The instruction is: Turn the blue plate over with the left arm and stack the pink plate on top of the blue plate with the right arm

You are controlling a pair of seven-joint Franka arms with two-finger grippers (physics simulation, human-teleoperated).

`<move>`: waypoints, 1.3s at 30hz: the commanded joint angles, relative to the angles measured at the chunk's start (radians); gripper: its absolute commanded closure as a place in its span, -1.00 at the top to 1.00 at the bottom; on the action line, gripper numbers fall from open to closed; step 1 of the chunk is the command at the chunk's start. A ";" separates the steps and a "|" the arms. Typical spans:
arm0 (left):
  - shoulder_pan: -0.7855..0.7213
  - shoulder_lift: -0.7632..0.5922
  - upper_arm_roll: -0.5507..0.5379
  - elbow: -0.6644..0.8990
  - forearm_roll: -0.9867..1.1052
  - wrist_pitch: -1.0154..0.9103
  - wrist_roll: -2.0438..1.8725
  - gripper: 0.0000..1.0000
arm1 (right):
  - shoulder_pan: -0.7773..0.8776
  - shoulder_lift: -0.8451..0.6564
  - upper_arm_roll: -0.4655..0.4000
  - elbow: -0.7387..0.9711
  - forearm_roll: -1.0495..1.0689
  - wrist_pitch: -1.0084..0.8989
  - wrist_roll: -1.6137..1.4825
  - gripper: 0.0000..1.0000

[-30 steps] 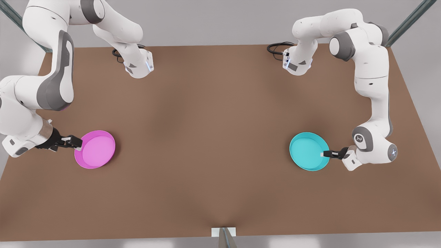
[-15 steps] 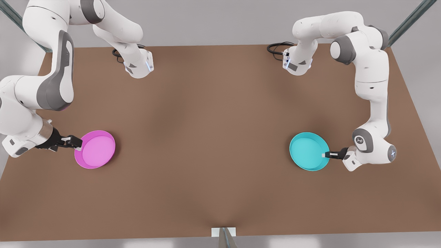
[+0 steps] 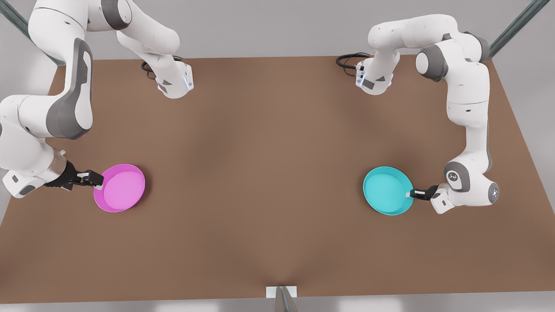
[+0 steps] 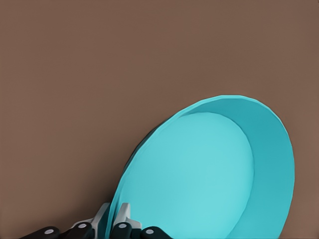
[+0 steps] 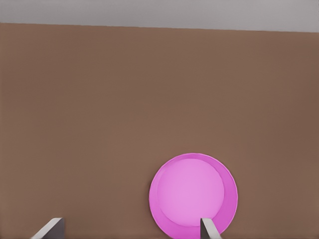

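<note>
The blue plate (image 3: 387, 190) is at the front view's right, tipped slightly with its open side up. My left gripper (image 3: 409, 194) is shut on the plate's rim on the side toward the front view's right. In the left wrist view the fingers (image 4: 123, 213) pinch the rim of the tilted blue plate (image 4: 199, 179). The pink plate (image 3: 120, 187) lies flat on the table at the front view's left. My right gripper (image 3: 97, 182) is open at its outer edge. In the right wrist view the pink plate (image 5: 193, 194) lies just ahead of the right gripper (image 5: 129, 231), one fingertip (image 5: 208, 228) overlapping its near rim.
The brown table (image 3: 269, 173) stretches wide between the two plates. Both arm bases stand at the far edge, one with a wide black cable loop (image 3: 349, 60). A small grey post (image 3: 282, 297) sits at the near edge.
The blue plate has shifted a little toward the front view's left and tipped up slightly in the left gripper. The right arm and the pink plate have not moved.
</note>
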 commanded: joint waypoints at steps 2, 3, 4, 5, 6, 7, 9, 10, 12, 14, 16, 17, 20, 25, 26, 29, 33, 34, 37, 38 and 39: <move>0.000 0.000 -0.002 0.002 -0.001 0.003 0.000 -0.57 | 0.000 0.000 0.000 0.000 0.000 0.000 0.000 1.00; 0.000 -0.002 -0.002 0.000 -0.001 0.003 0.000 -0.57 | 0.000 0.000 0.000 0.000 0.000 0.000 0.000 1.00; 0.000 -0.002 0.000 0.002 -0.001 0.003 -0.002 -0.57 | 0.000 0.000 0.000 0.000 0.000 0.000 0.000 1.00; 0.000 -0.002 -0.002 0.002 -0.001 0.003 -0.002 -0.57 | 0.000 0.000 0.000 0.000 0.000 0.000 0.000 1.00; 0.000 -0.002 -0.002 0.002 -0.003 0.003 -0.002 -0.57 | 0.000 0.000 0.000 0.000 0.000 0.000 0.000 1.00; 0.000 -0.002 -0.002 0.003 -0.004 0.002 -0.002 -0.57 | 0.000 0.000 0.000 0.000 0.000 0.000 0.000 1.00; 0.000 -0.008 -0.002 0.012 -0.023 -0.008 -0.012 -0.57 | 0.000 0.000 0.000 0.000 0.000 0.000 0.000 1.00; 0.000 -0.009 -0.002 0.012 -0.035 -0.008 -0.012 -0.57 | 0.000 0.000 0.000 0.000 0.000 0.000 -0.002 1.00; 0.000 -0.020 -0.002 0.014 -0.049 -0.011 -0.014 -0.57 | 0.000 0.000 0.000 0.000 0.000 0.000 -0.002 1.00; -0.002 -0.040 -0.008 0.034 -0.072 -0.018 -0.038 -0.57 | 0.000 0.000 0.000 0.000 0.000 0.000 -0.002 1.00; -0.002 -0.064 -0.038 0.041 -0.072 -0.020 -0.077 -0.57 | 0.000 0.000 0.000 0.000 -0.002 0.000 0.000 1.00; -0.002 -0.077 -0.058 0.040 -0.072 -0.020 -0.117 -0.57 | 0.000 0.000 0.000 0.000 -0.002 0.000 0.000 1.00; -0.003 -0.091 -0.158 0.041 -0.072 -0.017 -0.202 -0.57 | 0.001 0.001 0.000 0.000 0.000 0.000 0.000 1.00; -0.005 -0.092 -0.271 0.041 -0.072 0.003 -0.331 -0.57 | 0.001 0.001 0.000 0.000 -0.002 0.000 0.000 1.00; -0.005 -0.092 -0.305 0.041 -0.072 0.011 -0.364 -0.57 | 0.001 0.001 0.000 0.000 0.000 0.000 0.000 1.00; -0.009 -0.075 -0.362 0.067 -0.103 0.011 -0.425 -0.57 | 0.000 0.001 0.000 0.000 0.000 0.000 -0.002 1.00; -0.123 -0.054 -0.370 0.155 -0.050 0.014 -0.498 -0.57 | 0.000 0.001 0.000 0.000 0.000 0.000 0.000 1.00; -0.146 -0.045 -0.374 0.170 -0.055 0.023 -0.520 -0.57 | 0.000 0.001 0.000 0.000 0.000 0.000 0.000 1.00; -0.212 -0.046 -0.371 0.218 -0.044 0.031 -0.624 -0.57 | 0.001 0.001 0.000 0.000 0.000 0.000 0.002 1.00; -0.239 -0.046 -0.370 0.247 -0.043 0.032 -0.681 -0.57 | 0.001 0.001 0.000 0.000 0.000 0.000 0.002 1.00; -0.267 -0.048 -0.367 0.261 -0.020 0.083 -0.706 -0.57 | 0.001 0.001 0.000 0.000 0.000 0.000 0.002 1.00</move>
